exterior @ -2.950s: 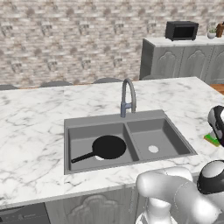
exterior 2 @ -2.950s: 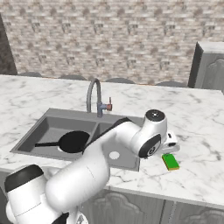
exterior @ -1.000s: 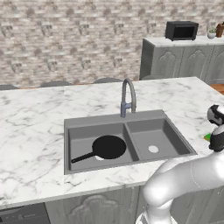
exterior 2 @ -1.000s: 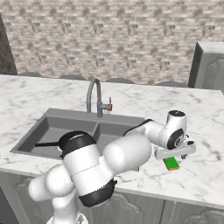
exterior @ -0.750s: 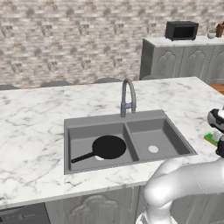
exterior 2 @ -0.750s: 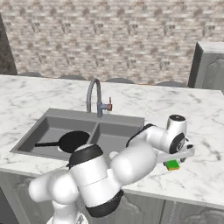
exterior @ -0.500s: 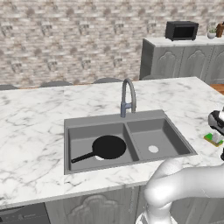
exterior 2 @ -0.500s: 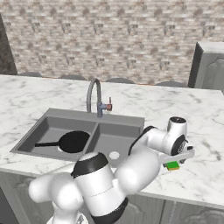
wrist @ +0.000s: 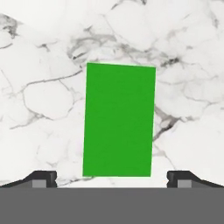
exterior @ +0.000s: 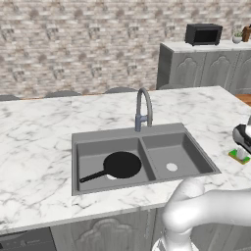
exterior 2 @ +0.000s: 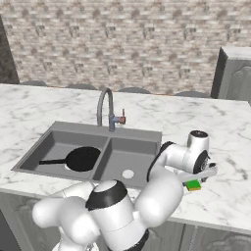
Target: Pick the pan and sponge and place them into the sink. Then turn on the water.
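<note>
The white marble counter (exterior: 39, 147) runs directly under the gripper (wrist: 112, 177), grey-veined and level. Straight below the gripper lies one sponge (wrist: 119, 120), its green top flat on the marble and centred between the two finger tips, its long side running away from the hand. In the right base view the sponge (exterior 2: 193, 185) sits just beneath the gripper (exterior 2: 200, 174), near the counter's front edge.

To the gripper's left is one sink (exterior: 78, 139), a grey double basin set in the marble. One pan (exterior: 121, 164) lies flat in the basin farther from the gripper, its handle pointing away from the gripper toward the sink's outer wall; the nearer basin shows a round drain. Behind the divider stands one arched grey faucet (exterior: 143, 109).

Beyond the counter, far from the gripper, a brick wall (exterior: 73, 44) closes the room. Grey cabinets (exterior: 206, 66) stand at the far right, with one black microwave (exterior: 203, 34) on top.

The gripper's jaws stand wide apart, one finger tip (wrist: 41, 178) on each side of the sponge, wider than it. It holds nothing; whether the tips touch the marble cannot be told.
</note>
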Motion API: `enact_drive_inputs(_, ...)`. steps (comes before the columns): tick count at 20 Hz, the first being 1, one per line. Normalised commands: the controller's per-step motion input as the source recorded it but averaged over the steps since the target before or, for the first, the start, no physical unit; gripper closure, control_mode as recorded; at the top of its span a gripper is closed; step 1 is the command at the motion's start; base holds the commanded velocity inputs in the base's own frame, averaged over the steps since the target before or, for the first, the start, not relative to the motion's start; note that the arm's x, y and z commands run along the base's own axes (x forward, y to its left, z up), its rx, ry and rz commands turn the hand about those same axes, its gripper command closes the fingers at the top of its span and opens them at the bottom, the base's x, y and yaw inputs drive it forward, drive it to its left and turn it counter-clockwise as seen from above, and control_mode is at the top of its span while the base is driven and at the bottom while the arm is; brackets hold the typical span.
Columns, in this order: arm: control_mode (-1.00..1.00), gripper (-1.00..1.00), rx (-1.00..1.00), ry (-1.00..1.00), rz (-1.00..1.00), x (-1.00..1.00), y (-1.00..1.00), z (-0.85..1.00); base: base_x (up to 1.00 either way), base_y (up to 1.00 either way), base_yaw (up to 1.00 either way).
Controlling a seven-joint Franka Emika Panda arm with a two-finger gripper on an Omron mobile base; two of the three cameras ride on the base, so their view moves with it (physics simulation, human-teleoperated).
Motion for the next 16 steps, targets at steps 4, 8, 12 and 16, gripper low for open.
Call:
enact_drive_inputs(4, -1.00, -1.00, 0.02, 0.05, 0.00, 0.12, 0.02, -0.01, 0.00, 0.00, 0.00)
enact_drive_inputs(8, -1.00, -1.00, 0.04, 0.06, 0.00, 0.13, 0.00, -0.08, 0.00, 0.00, 0.00)
enact_drive_inputs(12, -1.00, -1.00, 0.03, 0.06, 0.00, 0.15, 0.00, -0.17, 0.00, 0.00, 0.00)
enact_drive_inputs(16, -1.00, -1.00, 0.03, 0.04, 0.00, 0.01, 0.00, -0.08, 0.00, 0.00, 0.00)
